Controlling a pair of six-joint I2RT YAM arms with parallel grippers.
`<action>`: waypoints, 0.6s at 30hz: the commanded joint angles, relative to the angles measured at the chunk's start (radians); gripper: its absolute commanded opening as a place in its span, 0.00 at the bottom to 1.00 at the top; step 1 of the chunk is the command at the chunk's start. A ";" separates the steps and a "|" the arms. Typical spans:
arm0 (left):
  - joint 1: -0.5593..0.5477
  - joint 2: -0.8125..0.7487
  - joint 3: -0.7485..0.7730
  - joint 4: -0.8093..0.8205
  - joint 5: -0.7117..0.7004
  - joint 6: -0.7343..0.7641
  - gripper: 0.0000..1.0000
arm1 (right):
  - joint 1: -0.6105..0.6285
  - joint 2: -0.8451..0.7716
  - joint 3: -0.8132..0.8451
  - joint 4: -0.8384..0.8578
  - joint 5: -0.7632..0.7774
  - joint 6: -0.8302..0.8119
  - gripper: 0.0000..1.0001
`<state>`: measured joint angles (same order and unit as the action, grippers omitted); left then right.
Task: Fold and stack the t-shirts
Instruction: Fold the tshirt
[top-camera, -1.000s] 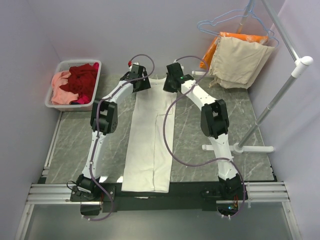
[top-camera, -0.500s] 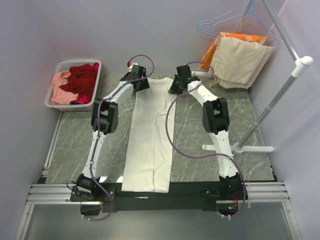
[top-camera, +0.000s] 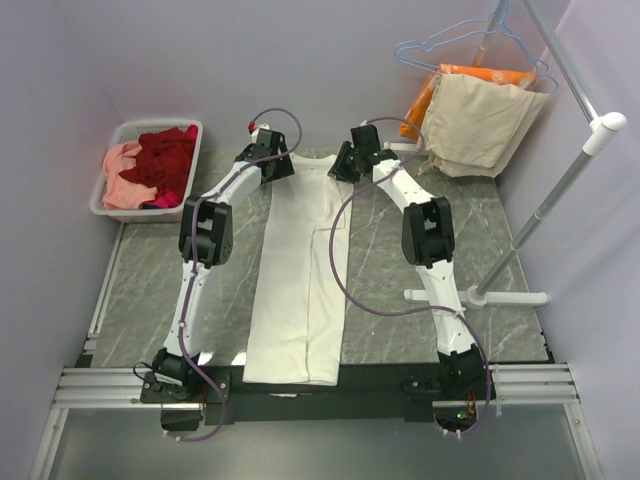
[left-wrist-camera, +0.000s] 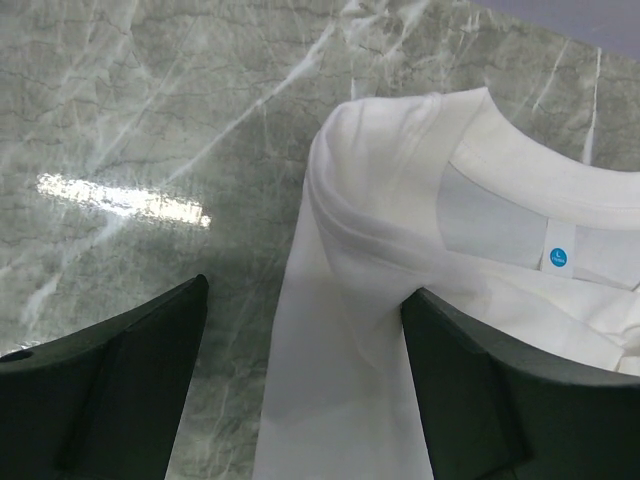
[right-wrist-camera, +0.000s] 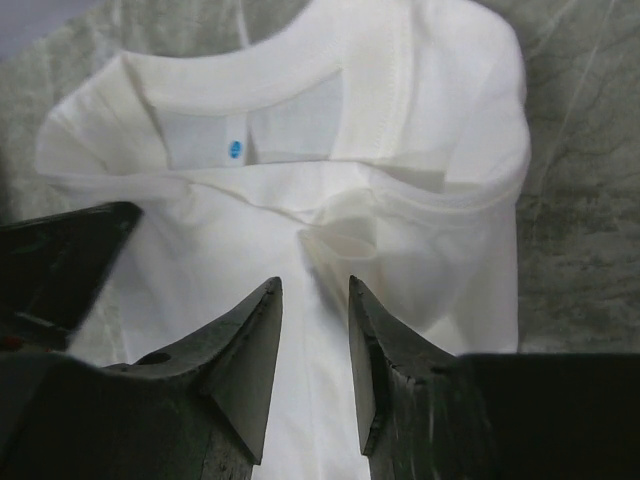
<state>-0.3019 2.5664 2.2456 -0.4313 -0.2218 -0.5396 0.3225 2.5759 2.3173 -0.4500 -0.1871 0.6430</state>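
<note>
Overhead, the white t-shirt (top-camera: 298, 270) lies on the table (top-camera: 388, 230) between the two arms, folded into one long narrow strip. Its collar is at the far end and its hem is at the near edge by the arm bases. Only the wrist views give the collar detail: a neck label with a small blue dot (left-wrist-camera: 560, 258), and the shoulder fabric doubled under at each far corner. Left wrist view: the left gripper (left-wrist-camera: 305, 295) stands wide open above the shirt's left shoulder edge, with nothing between the fingers. Right wrist view: the right gripper (right-wrist-camera: 313, 290) has its fingers a narrow gap apart over the right shoulder. A small pucker of cloth (right-wrist-camera: 322, 243) lies just ahead of the tips, and no cloth is pinched. From above, both wrist bodies hide the fingers. Only the top view shows the basket (top-camera: 108, 205) at far left, with dark red (top-camera: 165, 158) and pink (top-camera: 120, 185) shirts bunched inside, too tangled to count. A beige cloth (top-camera: 480, 125) and an orange cloth (top-camera: 482, 72) hang far right, the orange mostly covered.
</note>
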 joint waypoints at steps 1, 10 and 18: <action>0.026 -0.064 -0.027 0.006 0.018 0.003 0.84 | 0.000 0.027 0.028 0.004 -0.005 0.006 0.41; 0.053 -0.109 -0.050 0.031 0.088 0.004 0.84 | -0.011 0.055 0.070 0.007 -0.008 0.027 0.33; 0.079 -0.127 -0.064 0.039 0.136 -0.003 0.84 | -0.022 0.063 0.065 0.013 -0.028 0.043 0.14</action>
<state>-0.2420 2.5278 2.1929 -0.4225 -0.1234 -0.5396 0.3122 2.6240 2.3413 -0.4580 -0.1963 0.6731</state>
